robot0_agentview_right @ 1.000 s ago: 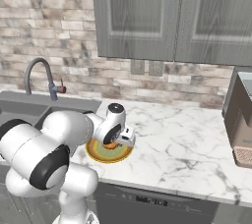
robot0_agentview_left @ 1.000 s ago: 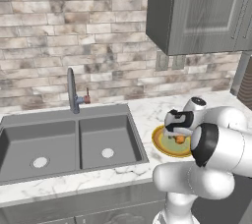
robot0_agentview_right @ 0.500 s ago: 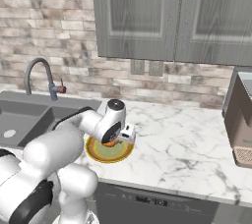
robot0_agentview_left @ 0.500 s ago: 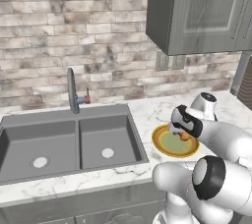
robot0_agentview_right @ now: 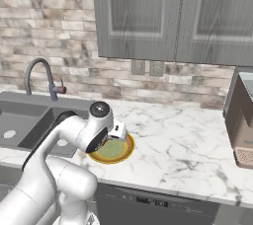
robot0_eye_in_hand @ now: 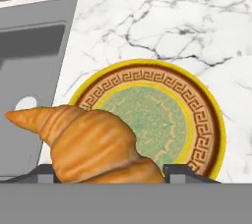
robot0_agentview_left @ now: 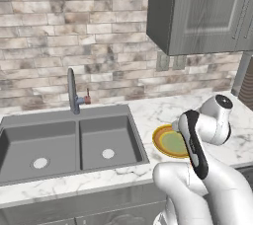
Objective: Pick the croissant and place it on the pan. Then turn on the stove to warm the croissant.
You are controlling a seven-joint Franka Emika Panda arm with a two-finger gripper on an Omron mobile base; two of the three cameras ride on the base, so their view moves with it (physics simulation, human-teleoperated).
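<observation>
While gripped, croissant (robot0_eye_in_hand: 93,144) tip toward sink (robot0_eye_in_hand: 29,70).

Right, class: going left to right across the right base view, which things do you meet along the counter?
Faucet → sink → plate → bare marble counter → dark appliance at the right edge.

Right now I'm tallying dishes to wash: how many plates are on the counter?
1. The round yellow-rimmed plate sits on the marble counter right of the sink, under the croissant. Others may be out of view.

Even, soft, shadowless rendered light
</observation>
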